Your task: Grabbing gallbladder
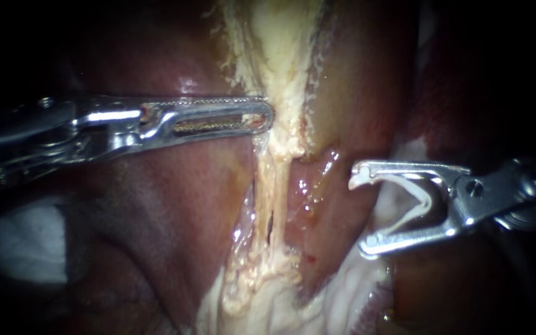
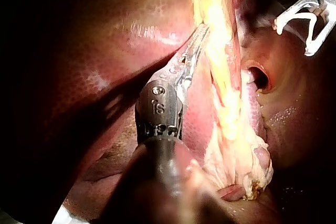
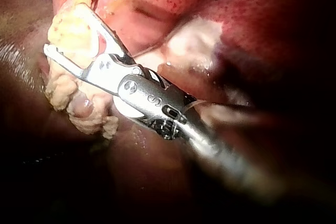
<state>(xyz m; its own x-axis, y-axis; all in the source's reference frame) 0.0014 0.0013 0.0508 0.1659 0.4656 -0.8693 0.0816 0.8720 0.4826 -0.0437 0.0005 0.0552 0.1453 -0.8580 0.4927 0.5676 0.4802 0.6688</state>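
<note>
A pale yellow strand of tissue (image 1: 278, 93) runs down the middle, thinning to a taut band (image 1: 268, 186). To its right lies smooth reddish-brown liver; the strand's wide top is probably the gallbladder (image 1: 342, 87). My left instrument (image 1: 267, 115) comes in level from the left with long windowed jaws lying together. Their tip touches the strand's left edge, and no tissue shows between them. In the left wrist view these jaws (image 2: 202, 29) lie along the yellow strand (image 2: 220, 51). My right instrument (image 1: 360, 214) stands apart to the right, jaws spread wide around a white clip (image 1: 418, 201). The right wrist view shows it (image 3: 63, 27) just before pale fatty tissue (image 3: 68, 35).
Dark red liver (image 1: 466, 93) lies at the upper right and glistening pink tissue (image 1: 187, 198) left of the strand. Whitish fatty tissue (image 1: 262, 304) spreads along the lower middle. White gauze (image 1: 13, 242) shows at the lower left. A round opening (image 2: 258, 77) sits beside the strand.
</note>
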